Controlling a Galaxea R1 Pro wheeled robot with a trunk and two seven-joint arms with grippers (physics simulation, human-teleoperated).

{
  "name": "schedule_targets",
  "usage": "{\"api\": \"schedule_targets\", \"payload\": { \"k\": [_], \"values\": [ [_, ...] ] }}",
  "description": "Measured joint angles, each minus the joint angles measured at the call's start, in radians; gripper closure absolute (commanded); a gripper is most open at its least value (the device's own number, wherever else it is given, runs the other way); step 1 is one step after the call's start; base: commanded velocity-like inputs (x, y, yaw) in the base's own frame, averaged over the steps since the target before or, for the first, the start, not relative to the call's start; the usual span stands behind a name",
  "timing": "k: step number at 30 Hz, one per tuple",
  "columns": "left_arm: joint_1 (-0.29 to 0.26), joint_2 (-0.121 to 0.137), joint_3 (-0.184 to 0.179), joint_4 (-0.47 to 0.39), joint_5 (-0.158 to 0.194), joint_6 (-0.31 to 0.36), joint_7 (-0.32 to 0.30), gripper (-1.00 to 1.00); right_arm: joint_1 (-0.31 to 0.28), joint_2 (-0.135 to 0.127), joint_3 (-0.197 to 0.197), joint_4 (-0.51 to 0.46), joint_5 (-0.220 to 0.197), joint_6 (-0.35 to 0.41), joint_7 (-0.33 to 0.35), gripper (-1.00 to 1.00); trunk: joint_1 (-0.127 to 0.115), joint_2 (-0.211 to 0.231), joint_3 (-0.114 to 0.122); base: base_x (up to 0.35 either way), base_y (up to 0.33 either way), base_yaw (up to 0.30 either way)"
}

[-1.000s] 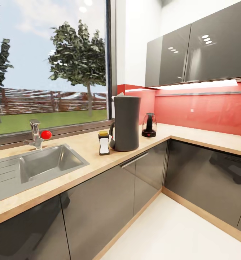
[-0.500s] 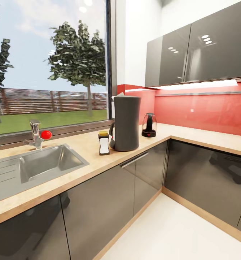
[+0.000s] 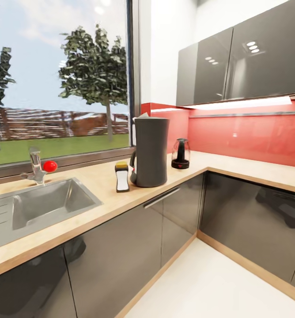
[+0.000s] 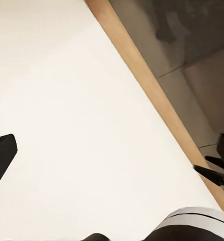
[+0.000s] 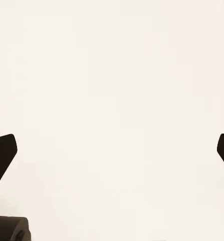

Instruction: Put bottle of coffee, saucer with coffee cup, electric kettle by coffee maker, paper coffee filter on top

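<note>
Grippers hang over pale floor, left gripper (image 4: 112, 150) and right gripper (image 5: 112, 150) both spread wide, empty. Beyond, kitchen countertop (image 3: 99, 201) carries bottle of coffee (image 3: 121, 176) beside coffee maker (image 3: 150, 151), pale filter (image 3: 138, 116) apparently atop, electric kettle (image 3: 180, 153) farther. Saucer and cup not in view.

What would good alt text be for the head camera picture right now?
A tall dark grey coffee maker stands on a light wood kitchen countertop, with a yellow-capped bottle of coffee to its left and a small clear electric kettle to its right. A steel sink sits under a window.
</note>
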Motion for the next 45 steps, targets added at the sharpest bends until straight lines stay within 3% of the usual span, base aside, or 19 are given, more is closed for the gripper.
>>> {"api": "schedule_targets", "payload": {
  "k": [9,20,30,45],
  "values": [
    [0.0,-0.002,0.0,0.0,0.001,0.0,0.033,-1.0,0.0,0.0,0.0,0.0,0.0,0.0,-0.001,-1.0,0.0,0.0,0.0,0.047,-0.055,0.122],
    [0.0,-0.004,0.002,0.0,0.001,0.0,0.037,-1.0,0.0,0.001,0.001,0.0,0.0,0.0,-0.001,-1.0,0.0,0.0,0.0,0.08,-0.213,0.047],
    [0.0,-0.004,0.003,-0.001,0.002,0.0,0.037,-1.0,0.0,0.001,0.001,0.0,0.0,0.0,-0.001,-1.0,0.0,0.0,0.0,0.012,-0.058,0.222],
    [0.0,-0.004,0.003,0.0,0.001,0.0,0.037,-1.0,0.0,0.001,0.001,0.0,0.0,0.0,-0.001,-1.0,0.0,0.0,0.0,0.101,-0.267,0.04]
  ]
}}
